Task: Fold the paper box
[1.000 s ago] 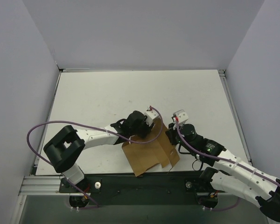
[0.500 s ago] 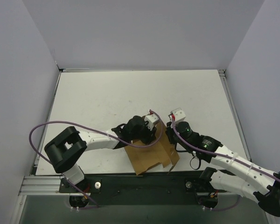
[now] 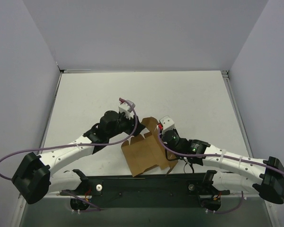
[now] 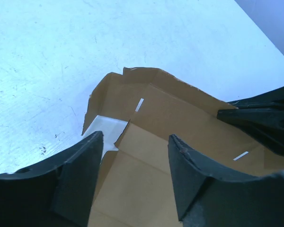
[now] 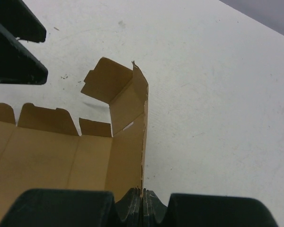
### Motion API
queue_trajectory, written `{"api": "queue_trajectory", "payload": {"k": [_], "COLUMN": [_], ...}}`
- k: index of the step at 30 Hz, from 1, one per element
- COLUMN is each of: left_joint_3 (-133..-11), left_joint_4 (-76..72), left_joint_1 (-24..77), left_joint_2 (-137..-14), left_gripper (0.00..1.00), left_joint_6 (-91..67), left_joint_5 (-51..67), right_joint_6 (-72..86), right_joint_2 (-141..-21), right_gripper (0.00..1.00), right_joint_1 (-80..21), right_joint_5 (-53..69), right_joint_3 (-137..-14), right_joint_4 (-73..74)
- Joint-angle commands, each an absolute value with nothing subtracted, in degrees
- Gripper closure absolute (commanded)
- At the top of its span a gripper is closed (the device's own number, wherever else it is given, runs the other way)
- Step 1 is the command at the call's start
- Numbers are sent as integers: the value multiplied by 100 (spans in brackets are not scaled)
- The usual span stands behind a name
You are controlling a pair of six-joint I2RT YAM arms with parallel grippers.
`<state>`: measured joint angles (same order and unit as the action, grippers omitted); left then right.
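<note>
White table (image 3: 189, 94) with pale walls (image 3: 132, 33) boxing it in, and both arms reach toward the middle of the near edge. Left arm (image 3: 71, 151) comes in from the near left corner and right arm (image 3: 227, 161) from the near right, both stretched out pretty low.

The box (image 3: 144, 158) is the brown cardboard thing sitting between the two grippers, right at the front of the table. Its near corner pokes over the edge, by the look of it. It's only half folded. The big panel lies flat on the table, while the flap on the right arm's side stands upright, and a tab at the far end of that flap is bent inward. A row of shorter tabs runs along the far side.

Left gripper (image 3: 135, 126) hangs just over the box's far left corner with its fingers (image 4: 80, 175) spread well apart. There's nothing between them, just cardboard and a bit of table underneath. As far as I can tell it isn't touching the box.

Right gripper (image 5: 143, 202) is pinched tight on the edge of the upright flap, with the cardboard squeezed between its fingers.

Tiny stuff: two little white slits (image 4: 139, 105) in the cardboard, and a few dark specks (image 5: 66, 75) on the table.
</note>
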<state>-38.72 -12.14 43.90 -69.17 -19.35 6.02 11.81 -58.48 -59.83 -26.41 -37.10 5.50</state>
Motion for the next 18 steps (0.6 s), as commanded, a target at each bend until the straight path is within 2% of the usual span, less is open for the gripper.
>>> {"api": "queue_trajectory", "payload": {"k": [1, 8, 18], "left_joint_3": [-3946, -4367, -5676], "left_joint_4": [-774, -932, -1186], "left_joint_1": [3956, 3086, 2531], "left_joint_2": [-6829, -7434, -9735], "left_gripper": [31, 27, 27], "left_joint_6": [-2109, -2031, -1749], "left_joint_5": [641, 826, 1423], "right_joint_6": [713, 106, -430], "right_joint_2": [-6196, -6574, -6785], "right_gripper": [100, 100, 100], "right_joint_1": [-6248, -6495, -6785], "right_joint_5": [-3427, -3454, -3568], "right_joint_3": [-3700, -3499, -3208], "right_joint_4": [211, 44, -658]}}
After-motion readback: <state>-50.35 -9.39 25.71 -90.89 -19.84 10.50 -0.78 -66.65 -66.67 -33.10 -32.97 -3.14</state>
